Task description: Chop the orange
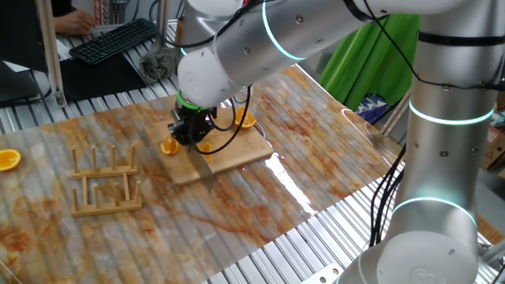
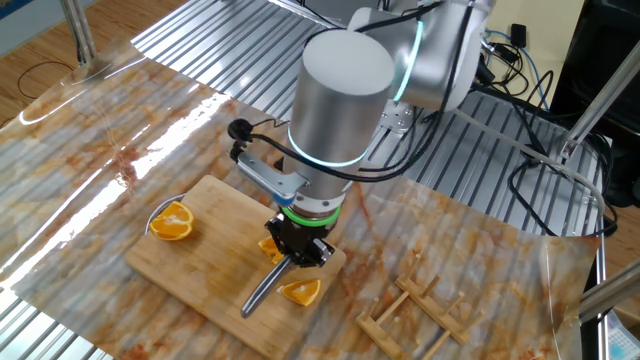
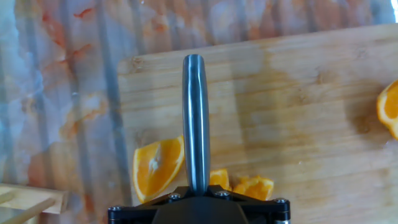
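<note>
The orange lies cut into pieces on the wooden board [image 3: 298, 112]: one wedge [image 3: 158, 168] left of the knife and smaller bits [image 3: 254, 185] just right of it. The other fixed view shows that wedge [image 2: 300, 291] near the board's [image 2: 210, 270] edge, and one fixed view shows it [image 1: 169, 147] at the board's [image 1: 237, 154] left corner. My gripper [image 3: 196, 196] [image 2: 300, 250] [image 1: 189, 130] is shut on a steel knife [image 3: 195, 118] [image 2: 262, 290], held low over the board between the pieces. Its fingertips are hidden.
A rounder orange half [image 2: 172, 222] [image 1: 245, 120] [image 3: 388, 109] rests at the board's far end. Another orange piece [image 1: 8, 159] lies on the table at far left. A wooden rack [image 1: 102, 185] [image 2: 410, 315] stands beside the board. A keyboard [image 1: 114, 39] sits at the back.
</note>
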Tool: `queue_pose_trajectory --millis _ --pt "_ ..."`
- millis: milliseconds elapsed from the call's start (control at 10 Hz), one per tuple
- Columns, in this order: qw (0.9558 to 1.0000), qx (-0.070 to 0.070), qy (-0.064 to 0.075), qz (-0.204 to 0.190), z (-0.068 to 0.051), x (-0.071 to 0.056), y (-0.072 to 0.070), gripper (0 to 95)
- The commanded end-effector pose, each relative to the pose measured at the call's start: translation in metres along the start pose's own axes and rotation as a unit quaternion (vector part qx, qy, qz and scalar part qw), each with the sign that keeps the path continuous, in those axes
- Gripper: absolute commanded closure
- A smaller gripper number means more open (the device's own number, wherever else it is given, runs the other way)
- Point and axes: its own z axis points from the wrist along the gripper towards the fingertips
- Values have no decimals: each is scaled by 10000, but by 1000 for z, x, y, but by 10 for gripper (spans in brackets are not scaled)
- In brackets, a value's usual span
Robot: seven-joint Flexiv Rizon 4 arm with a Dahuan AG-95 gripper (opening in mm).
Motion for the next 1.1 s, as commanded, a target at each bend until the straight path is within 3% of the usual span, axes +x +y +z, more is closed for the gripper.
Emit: queue_pose_trajectory --millis 100,900,1100 --pt "10000 -14 38 -20 -5 -4 -3 950" --pt "10000 -14 44 -84 -13 -7 -15 950" --pt "9990 -303 127 310 -14 -7 -15 950"
